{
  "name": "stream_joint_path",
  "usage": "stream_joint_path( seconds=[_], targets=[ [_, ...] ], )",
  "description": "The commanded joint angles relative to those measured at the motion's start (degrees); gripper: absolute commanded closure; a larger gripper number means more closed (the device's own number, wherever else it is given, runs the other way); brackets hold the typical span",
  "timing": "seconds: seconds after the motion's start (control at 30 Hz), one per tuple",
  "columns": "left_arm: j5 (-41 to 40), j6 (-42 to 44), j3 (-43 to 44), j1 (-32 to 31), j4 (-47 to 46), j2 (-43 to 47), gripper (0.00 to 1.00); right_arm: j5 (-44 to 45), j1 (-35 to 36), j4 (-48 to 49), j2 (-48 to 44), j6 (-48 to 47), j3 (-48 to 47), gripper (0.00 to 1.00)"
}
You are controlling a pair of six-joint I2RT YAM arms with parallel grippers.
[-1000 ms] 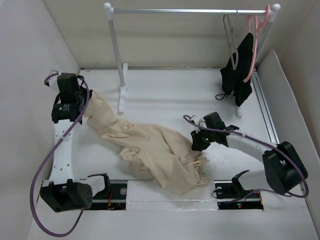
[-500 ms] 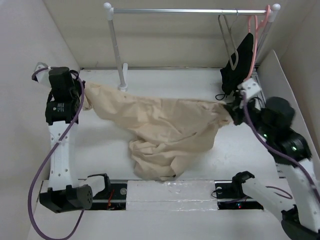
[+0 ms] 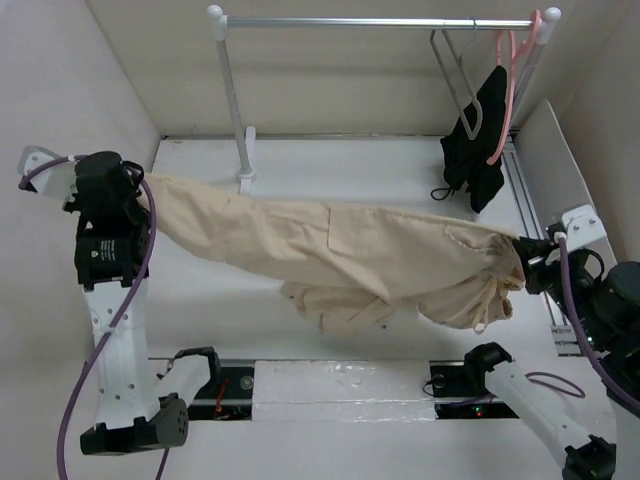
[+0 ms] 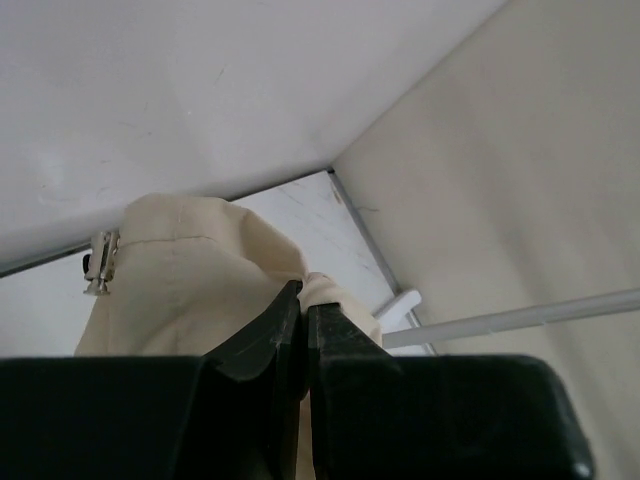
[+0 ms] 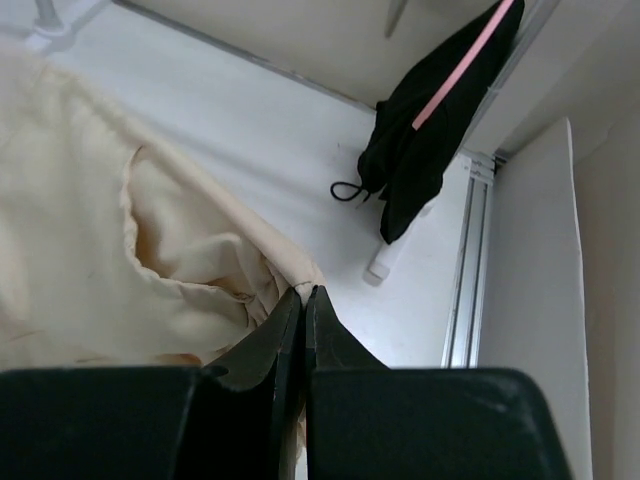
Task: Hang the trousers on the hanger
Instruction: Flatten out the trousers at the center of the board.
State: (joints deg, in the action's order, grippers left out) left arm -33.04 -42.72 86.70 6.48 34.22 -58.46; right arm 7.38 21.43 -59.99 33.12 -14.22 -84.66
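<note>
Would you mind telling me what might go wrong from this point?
Left hand and right hand each pinch only a thin edge of the stretched light beige cotton trousers, so the cloth may slip out. The thin grey wire hanger hangs right beside the black garment on the pink plastic hanger; reaching it might snag that instead.
</note>
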Motion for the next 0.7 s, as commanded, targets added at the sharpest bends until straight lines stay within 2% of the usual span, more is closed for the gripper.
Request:
stream_joint_path(
  seconds=[0.0, 0.07, 0.1, 0.17, 0.2, 0.3, 0.33, 0.5, 0.53, 0.57, 0.6, 0.63, 0.67],
  targets=[
    [-3.5, 1.6, -8.7, 0.0, -3.3, -1.0, 1.00, 5.2, -0.2, 2.7, 1.9, -1.3, 4.6, 1.00],
    [-1.5, 1.5, -12.9, 0.0, -5.8, -3.1, 1.00, 7.3, -0.2, 8.4, 4.7, -2.3, 10.9, 1.00],
    [0.7, 1.2, -13.5, 0.0, -6.9, -6.0, 1.00, 8.1, -0.2, 15.1, 6.4, -3.3, 12.8, 1.00],
    [2.7, 0.8, -12.5, 0.0, -10.5, -9.4, 1.00, 9.2, -1.7, 21.3, 10.5, -3.4, 16.3, 1.00],
    [5.1, 0.5, -11.5, 0.0, -11.8, -13.0, 1.00, 7.8, -3.1, 27.1, 15.5, -3.6, 16.8, 1.00],
    [9.2, -1.0, -4.4, 0.0, -14.4, -21.0, 1.00, 0.3, -10.4, 35.0, 23.0, -2.1, 16.8, 1.00],
    [9.9, -1.6, -0.9, 0.0, -14.8, -23.0, 1.00, 0.7, -11.1, 35.3, 27.6, -1.3, 15.9, 1.00],
    [14.2, -1.3, 4.4, -1.1, -16.9, -31.1, 1.00, 2.6, -15.3, 46.8, 36.6, 3.0, 14.7, 1.00],
    [15.0, -0.4, 3.8, -1.1, -17.2, -31.7, 0.92, 2.9, -16.7, 47.6, 37.7, 4.2, 14.9, 1.00],
    [15.6, 0.3, 3.0, -1.1, -16.7, -32.2, 0.77, 2.5, -17.3, 48.0, 39.8, 5.2, 14.9, 0.87],
    [17.5, 1.0, 2.3, -0.2, -15.7, -33.1, 0.56, 1.3, -17.9, 48.5, 40.8, 6.0, 14.9, 0.68],
    [18.8, 1.8, 0.7, 0.7, -14.4, -33.6, 0.20, -1.2, -18.6, 47.5, 41.7, 5.9, 14.3, 0.50],
    [19.3, 1.8, -0.1, 1.6, -9.7, -34.1, 0.14, -4.8, -18.6, 45.5, 43.0, 5.6, 13.5, 0.22]
  ],
)
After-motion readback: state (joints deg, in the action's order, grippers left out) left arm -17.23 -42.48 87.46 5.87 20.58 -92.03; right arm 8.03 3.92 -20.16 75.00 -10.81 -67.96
